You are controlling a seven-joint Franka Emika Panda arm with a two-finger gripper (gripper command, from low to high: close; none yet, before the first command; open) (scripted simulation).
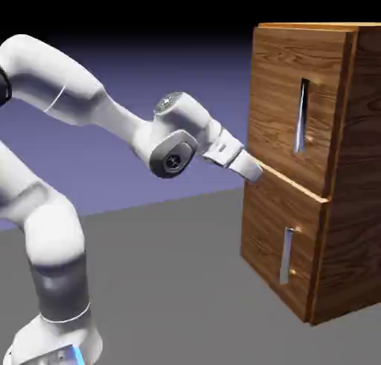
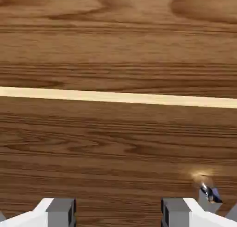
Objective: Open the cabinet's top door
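The brown wood-grain cabinet [image 1: 361,170] stands at the exterior view's right. Its top door [image 1: 279,80] is the taller upper panel and sits flush, with a long slim silver handle [image 1: 301,118] standing out from the door's face. My gripper [image 1: 255,170] is close to the front's left edge, level with the seam between the two panels and left of the handle. In the hand view wood fills the picture, crossed by a pale seam stripe [image 2: 118,97]. The gripper [image 2: 119,214] is open with nothing between its fingertips [image 2: 60,212]. A metal handle end [image 2: 208,193] glints at lower right; I cannot tell which handle it is.
Below the top door is the shorter lower panel [image 1: 271,229] with its own short handle [image 1: 286,255]. The cabinet rests on the grey floor [image 1: 171,281]. My white arm [image 1: 89,103] reaches in from the left.
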